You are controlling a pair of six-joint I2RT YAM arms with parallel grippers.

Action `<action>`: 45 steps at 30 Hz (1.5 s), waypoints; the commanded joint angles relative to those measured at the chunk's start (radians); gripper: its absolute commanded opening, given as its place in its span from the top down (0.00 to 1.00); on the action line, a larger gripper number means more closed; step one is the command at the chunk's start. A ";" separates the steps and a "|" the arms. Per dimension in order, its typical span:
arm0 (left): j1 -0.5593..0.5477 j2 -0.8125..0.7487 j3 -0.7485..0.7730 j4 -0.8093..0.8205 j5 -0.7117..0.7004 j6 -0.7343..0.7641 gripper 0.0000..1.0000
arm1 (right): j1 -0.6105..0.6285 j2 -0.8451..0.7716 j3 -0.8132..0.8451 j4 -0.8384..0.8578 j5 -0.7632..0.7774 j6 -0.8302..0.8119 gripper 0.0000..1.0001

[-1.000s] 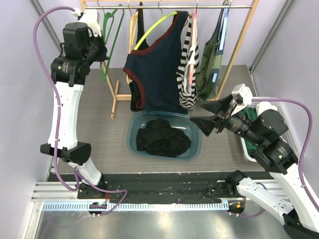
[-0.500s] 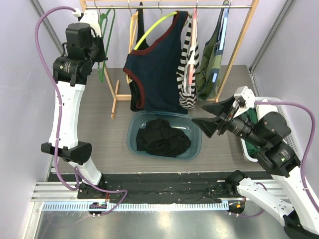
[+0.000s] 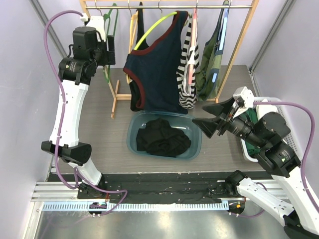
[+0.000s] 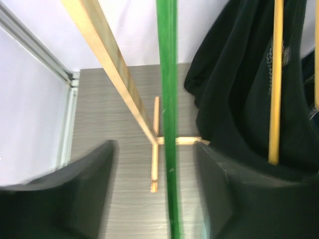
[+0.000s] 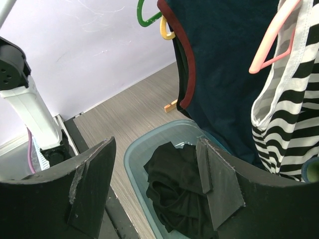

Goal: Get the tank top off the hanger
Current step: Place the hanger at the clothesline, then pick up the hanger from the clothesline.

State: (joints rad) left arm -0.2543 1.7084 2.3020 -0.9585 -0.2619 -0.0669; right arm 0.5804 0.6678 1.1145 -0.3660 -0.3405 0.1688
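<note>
Wooden rack (image 3: 240,45) is noted at rear. Navy tank top (image 3: 159,74) is hung on it, above the teal bin (image 3: 130,134). Right gripper (image 5: 155,149) is held wide and empty, tank top just beyond its jaws. Left gripper (image 4: 154,164) is spread around the green hanger (image 4: 167,99), unclamped, tank top off to its right.

Lilac walls (image 3: 20,74) enclose a grey wood-grain floor (image 3: 99,124) and wooden rack (image 3: 239,45).

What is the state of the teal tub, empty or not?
Not empty: a crumpled black garment lies inside the teal tub.
</note>
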 commanded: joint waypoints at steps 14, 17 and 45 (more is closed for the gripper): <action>-0.016 -0.276 -0.097 0.263 -0.112 0.062 0.03 | -0.004 0.015 0.019 -0.001 0.015 0.034 0.21; -0.016 -0.242 -0.020 0.277 -0.071 0.041 0.03 | -0.004 0.026 0.018 -0.001 0.005 0.044 0.21; -0.212 0.100 0.142 0.466 -0.066 0.125 0.05 | -0.004 0.006 0.018 -0.047 0.023 0.100 0.21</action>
State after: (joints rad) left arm -0.4610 1.8187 2.4470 -0.5838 -0.2840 0.0223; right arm 0.5804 0.6758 1.1145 -0.4114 -0.3332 0.2634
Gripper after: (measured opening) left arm 0.949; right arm 0.788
